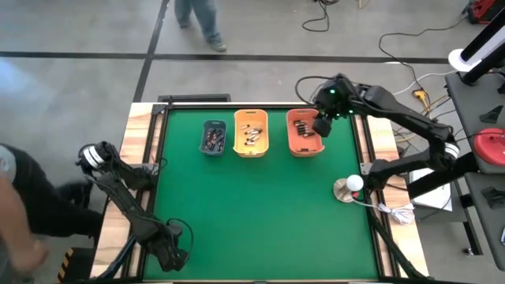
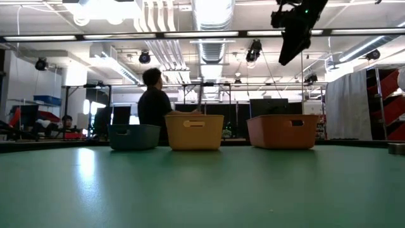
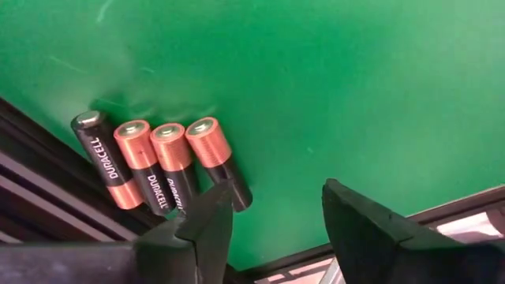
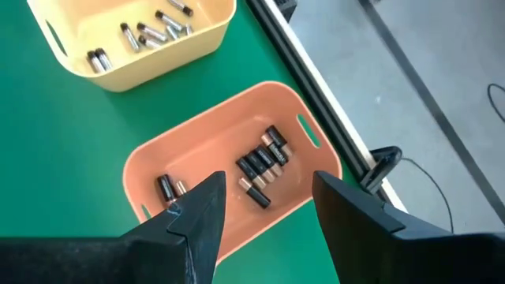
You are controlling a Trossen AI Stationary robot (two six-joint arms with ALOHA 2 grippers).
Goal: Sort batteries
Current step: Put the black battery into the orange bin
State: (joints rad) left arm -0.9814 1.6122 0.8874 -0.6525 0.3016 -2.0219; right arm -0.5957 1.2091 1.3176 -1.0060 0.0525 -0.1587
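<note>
Bright, even light falls from long white ceiling strip lamps (image 2: 215, 12), which blow out to glare in the low view. The green felt-covered bench (image 2: 202, 190) shows a pale sheen along its left side there. In the high view a person at the left edge (image 1: 16, 213) is motion-blurred. Shadows are soft and faint.

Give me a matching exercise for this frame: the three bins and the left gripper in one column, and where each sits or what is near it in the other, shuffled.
Things:
1. grey-blue bin
2. yellow bin
3. orange bin
4. left gripper

Places:
A. under the right gripper
B. middle of the bin row
C. leftmost in the high view
D. by four batteries lying at the table's edge

Pairs: 1-C, 2-B, 3-A, 4-D
</note>
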